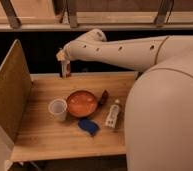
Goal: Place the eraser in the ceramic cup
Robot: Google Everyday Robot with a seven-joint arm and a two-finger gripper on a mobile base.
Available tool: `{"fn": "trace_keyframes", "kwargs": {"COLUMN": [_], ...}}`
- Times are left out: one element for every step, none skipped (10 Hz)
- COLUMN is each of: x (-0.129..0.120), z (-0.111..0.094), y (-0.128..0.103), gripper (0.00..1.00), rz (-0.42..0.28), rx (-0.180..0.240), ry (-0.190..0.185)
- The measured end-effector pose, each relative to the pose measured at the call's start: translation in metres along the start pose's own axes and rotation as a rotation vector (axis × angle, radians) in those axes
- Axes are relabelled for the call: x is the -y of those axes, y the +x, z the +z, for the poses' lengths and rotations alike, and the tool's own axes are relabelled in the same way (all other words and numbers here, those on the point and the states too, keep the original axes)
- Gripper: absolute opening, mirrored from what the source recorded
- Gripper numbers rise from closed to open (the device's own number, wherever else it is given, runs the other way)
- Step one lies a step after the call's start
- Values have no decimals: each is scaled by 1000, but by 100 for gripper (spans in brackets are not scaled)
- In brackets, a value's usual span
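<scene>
My gripper hangs fingers-down above the back left edge of the wooden table. It is shut on a small block with a white and a dark side, the eraser, held upright and clear of the tabletop. The ceramic cup, plain white and tapered, stands upright on the table in front of the gripper and to the left of the orange bowl. The cup looks empty. The gripper is well behind and above the cup.
A white tube with dark print lies right of the bowl, and a small dark object lies between them. A flat blue scrap lies in front of the bowl. A tall wooden board walls the table's left side. My arm fills the right.
</scene>
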Motion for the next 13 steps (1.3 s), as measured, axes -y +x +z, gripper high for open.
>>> {"fn": "trace_keyframes", "kwargs": {"x": [-16,-26,-25,-23,-24,-25,-23,-30,-50,-67,-73,-75,-82], "z": [3,6,6,5,6,7,7,10,12,10,4,-1,-9], "y": [-1,1,1,1,1,2,3,6,6,6,6,8,11], "gripper": [0,0,0,0,0,0,0,0,0,0,0,0,0], "rz": [4,3,2,3,2,4,10,10,-6,-26,-42,-51,-66], "rx": [3,-2,-2,-2,-3,-4,-5,-9,-10,-12,-12,-16,-28], "ry": [-28,-43,-42,-40,-41,-44,-46,-64,-99,-129,-139,-141,-146]}}
